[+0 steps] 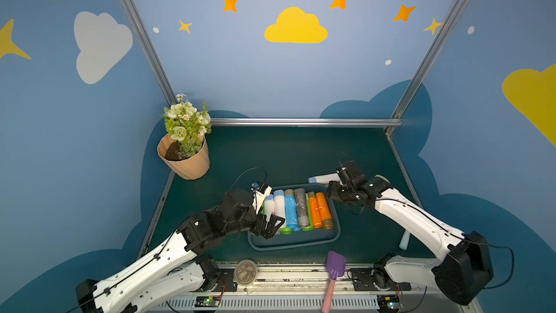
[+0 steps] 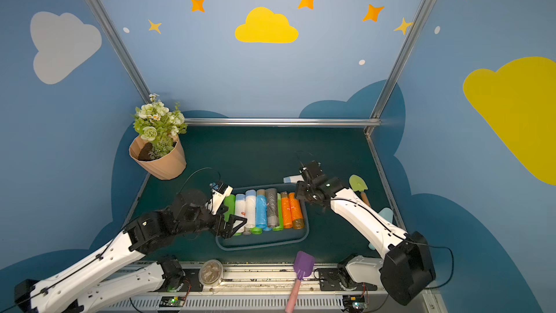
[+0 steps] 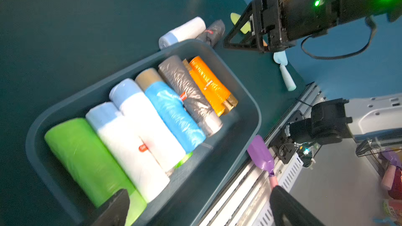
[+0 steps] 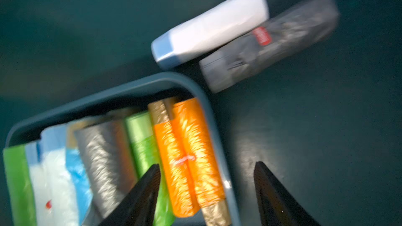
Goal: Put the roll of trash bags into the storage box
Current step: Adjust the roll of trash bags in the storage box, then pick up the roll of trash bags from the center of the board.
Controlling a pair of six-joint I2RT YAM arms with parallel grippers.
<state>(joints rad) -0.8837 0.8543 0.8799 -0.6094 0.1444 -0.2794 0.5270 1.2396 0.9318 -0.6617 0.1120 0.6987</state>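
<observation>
The dark teal storage box (image 1: 294, 246) (image 2: 261, 246) sits mid-table and holds several rolls side by side: green, white, blue, grey and orange. Just behind its far right corner, a white roll of trash bags (image 1: 321, 179) (image 4: 211, 29) with a blue end lies on the mat, and a grey roll (image 4: 269, 42) (image 3: 214, 32) lies against it. My right gripper (image 1: 332, 194) (image 4: 206, 183) hangs open over the box's right rim (image 4: 134, 83), above the orange rolls (image 4: 189, 155), with nothing in it. At the box's near left corner my left gripper (image 1: 269, 227) (image 3: 200, 207) stands open and empty, next to the green roll (image 3: 87, 161).
A tan flower pot (image 1: 185, 158) stands at the back left. A purple shovel (image 1: 334, 266) and a round lidded dish (image 1: 245, 272) lie at the front rail. A green trowel (image 2: 358, 186) and a pale blue trowel (image 1: 404, 240) lie at the right edge.
</observation>
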